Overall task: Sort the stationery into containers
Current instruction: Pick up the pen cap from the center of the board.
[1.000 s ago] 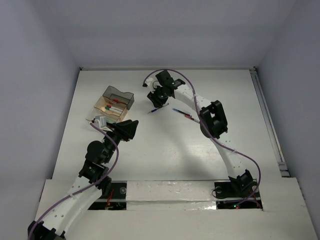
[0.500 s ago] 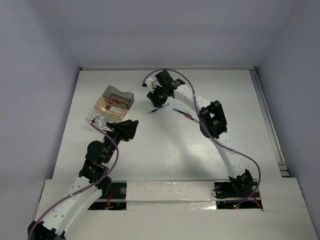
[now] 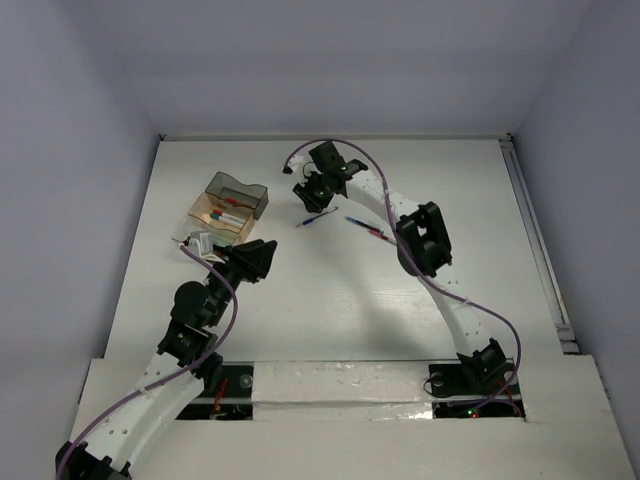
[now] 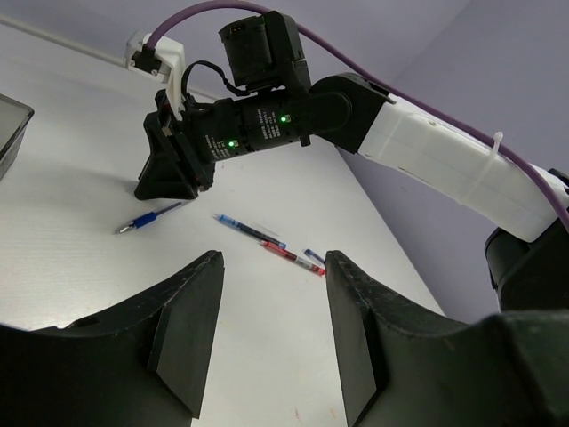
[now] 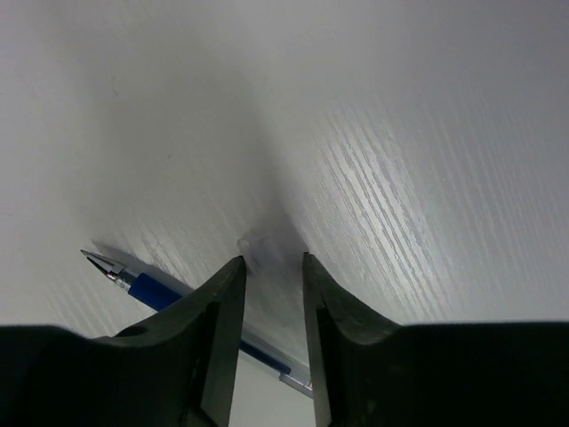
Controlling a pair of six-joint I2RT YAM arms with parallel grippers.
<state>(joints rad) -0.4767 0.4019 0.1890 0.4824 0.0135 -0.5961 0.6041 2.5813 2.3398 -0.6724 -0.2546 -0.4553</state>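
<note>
A blue pen [image 3: 315, 219] lies on the white table just below my right gripper [image 3: 312, 200], which points down at the far middle. In the right wrist view the pen [image 5: 147, 286] runs behind the fingers. The jaws [image 5: 271, 260] stand a narrow gap apart over bare table, with a small pale piece [image 5: 253, 249] at the left fingertip. Another blue pen [image 4: 249, 230] and a red pen [image 4: 293, 256] lie to the right. My left gripper [image 4: 274, 258] hangs open and empty near the containers: a smoky grey tray [image 3: 238, 193] and a clear tray [image 3: 205, 205] holding pens.
A small clear piece [image 3: 198, 243] lies by the right gripper. Purple cables loop along both arms. A rail [image 3: 535, 240] runs down the table's right edge, and walls close in on the left, back and right.
The right gripper's jaws have narrowed and its wrist has crept slightly left. The left arm has not moved.
</note>
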